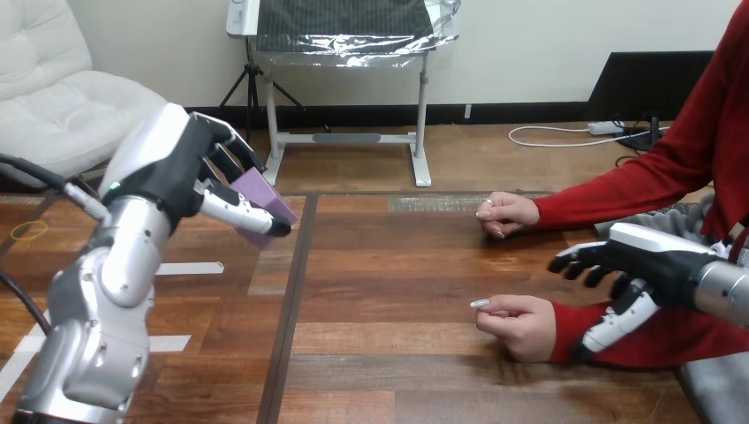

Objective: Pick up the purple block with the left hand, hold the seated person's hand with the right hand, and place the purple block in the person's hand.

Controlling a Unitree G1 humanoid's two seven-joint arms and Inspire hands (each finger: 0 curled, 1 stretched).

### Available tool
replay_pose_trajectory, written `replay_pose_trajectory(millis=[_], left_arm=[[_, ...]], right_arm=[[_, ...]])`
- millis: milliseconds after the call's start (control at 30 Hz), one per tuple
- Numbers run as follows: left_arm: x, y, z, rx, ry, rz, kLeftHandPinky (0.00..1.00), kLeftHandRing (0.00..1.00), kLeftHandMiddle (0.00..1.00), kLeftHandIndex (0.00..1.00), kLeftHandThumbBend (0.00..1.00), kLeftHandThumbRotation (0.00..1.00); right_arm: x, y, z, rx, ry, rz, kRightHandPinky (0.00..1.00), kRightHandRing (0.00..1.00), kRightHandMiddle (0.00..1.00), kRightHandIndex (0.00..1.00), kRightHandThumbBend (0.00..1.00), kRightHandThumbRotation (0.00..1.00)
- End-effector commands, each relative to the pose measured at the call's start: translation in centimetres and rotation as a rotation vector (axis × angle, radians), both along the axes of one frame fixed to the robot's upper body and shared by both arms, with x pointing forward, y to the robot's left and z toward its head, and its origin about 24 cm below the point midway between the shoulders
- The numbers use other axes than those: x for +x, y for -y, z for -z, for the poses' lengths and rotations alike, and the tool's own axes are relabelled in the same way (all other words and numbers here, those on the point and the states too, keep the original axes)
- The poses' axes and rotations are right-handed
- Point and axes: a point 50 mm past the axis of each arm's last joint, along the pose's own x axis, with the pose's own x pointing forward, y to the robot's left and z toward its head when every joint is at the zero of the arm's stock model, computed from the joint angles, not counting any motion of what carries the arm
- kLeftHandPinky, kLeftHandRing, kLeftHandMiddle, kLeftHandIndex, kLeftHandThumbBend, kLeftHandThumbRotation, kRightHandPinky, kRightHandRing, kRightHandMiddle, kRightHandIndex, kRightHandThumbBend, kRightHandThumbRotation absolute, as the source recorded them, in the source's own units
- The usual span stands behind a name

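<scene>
Bare brown wooden tabletop (380,274) lies open across the frame's centre. It runs from the flat purple block (263,196), gripped aloft by the black-and-white left hand (177,168) at upper left, to the person's upper hand (508,214) at centre-right and the person's lower hand (521,325) below it. The right hand (658,263), fingers spread, occupies the gap between the red sleeves (618,190).

Tilted purple block (263,205), raised off desk (389,265), clasped in fingers of left hand (177,168). Person's near hand (519,325) and far hand (508,214) loosely curled, resting on desk, well apart from block.
</scene>
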Motion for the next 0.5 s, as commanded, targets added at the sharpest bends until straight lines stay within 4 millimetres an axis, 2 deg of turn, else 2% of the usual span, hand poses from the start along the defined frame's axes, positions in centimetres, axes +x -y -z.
replay_pose_trajectory(millis=[0, 467], left_arm=[[0.2, -0.1, -2.9, 0.004, 0.103, 0.006, 0.29, 0.36, 0.42, 0.43, 0.8, 0.0], [0.1, -0.3, -3.2, -0.024, 0.115, 0.005, 0.29, 0.35, 0.42, 0.43, 0.8, 0.0]], right_arm=[[1.5, 0.1, -2.4, -0.058, 0.075, -0.005, 0.7, 0.84, 0.86, 0.87, 1.0, 0.24], [1.6, 0.1, -1.4, -0.149, 0.041, -0.004, 0.69, 0.82, 0.83, 0.82, 1.0, 0.13]])
